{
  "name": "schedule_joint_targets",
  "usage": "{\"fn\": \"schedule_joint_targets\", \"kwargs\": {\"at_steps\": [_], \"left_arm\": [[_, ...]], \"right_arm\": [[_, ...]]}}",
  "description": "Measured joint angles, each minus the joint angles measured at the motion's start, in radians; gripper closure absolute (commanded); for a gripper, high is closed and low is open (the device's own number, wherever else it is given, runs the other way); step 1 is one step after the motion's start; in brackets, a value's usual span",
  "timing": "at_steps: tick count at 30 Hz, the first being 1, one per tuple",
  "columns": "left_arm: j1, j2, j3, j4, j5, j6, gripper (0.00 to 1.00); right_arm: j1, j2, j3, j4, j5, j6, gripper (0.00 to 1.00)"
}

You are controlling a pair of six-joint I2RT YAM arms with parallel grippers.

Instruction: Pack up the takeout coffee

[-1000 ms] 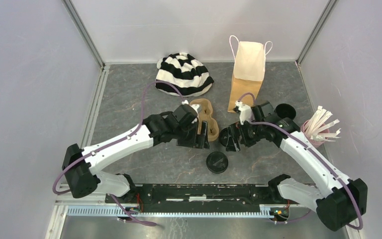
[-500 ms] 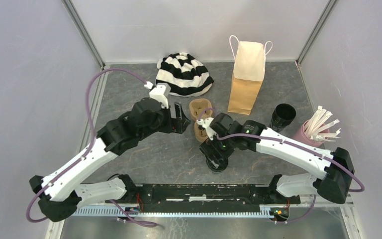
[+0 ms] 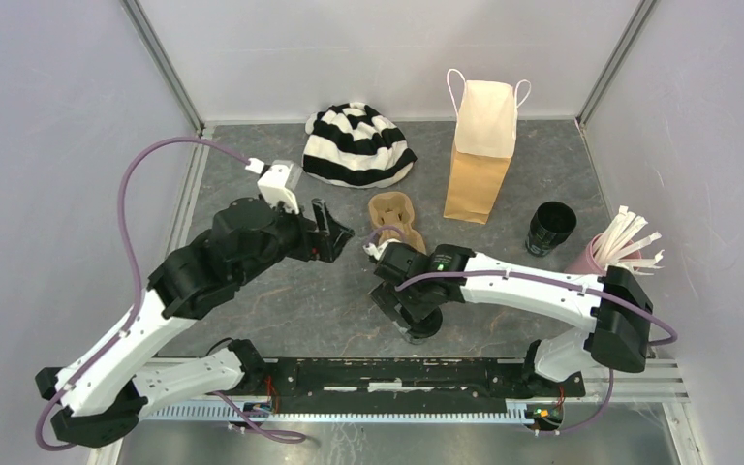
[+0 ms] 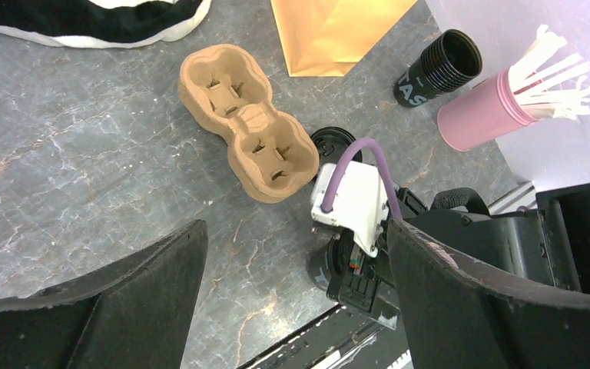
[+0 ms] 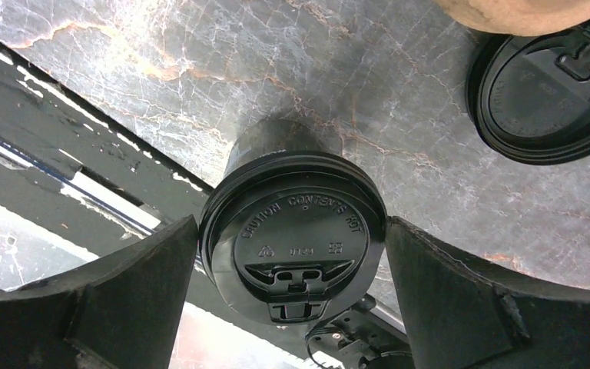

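Observation:
One takeout coffee (image 5: pixel 296 234), a black cup with a flat black lid, stands near the table's front edge (image 3: pixel 427 328). My right gripper (image 5: pixel 292 223) hangs right above it, open, one finger on each side of the lid. A second black lid (image 5: pixel 541 92) lies by the brown carrier (image 4: pixel 250 123); I cannot tell whether a cup is under it. My left gripper (image 3: pixel 337 232) is open and empty, raised to the left of the carrier (image 3: pixel 394 215). It looks down on the right wrist (image 4: pixel 353 200).
A brown paper bag (image 3: pixel 481 145) stands upright at the back. A striped beanie (image 3: pixel 358 145) lies to its left. A stack of open black cups (image 3: pixel 550 228) and a pink cup with white sticks (image 3: pixel 612 250) stand at the right. The metal rail (image 3: pixel 387 373) runs just in front of the near cup.
My left arm drew back to the left, away from the carrier, its jaws a little wider. My right arm moved a short way, to above the lidded cup at the front edge.

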Motion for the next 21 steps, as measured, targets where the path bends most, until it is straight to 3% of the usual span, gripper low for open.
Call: {"fn": "schedule_joint_targets", "kwargs": {"at_steps": [21], "left_arm": [[0.0, -0.043, 0.004, -0.055, 0.008, 0.087, 0.06]], "right_arm": [[0.08, 0.035, 0.055, -0.019, 0.091, 0.139, 0.02]]}}
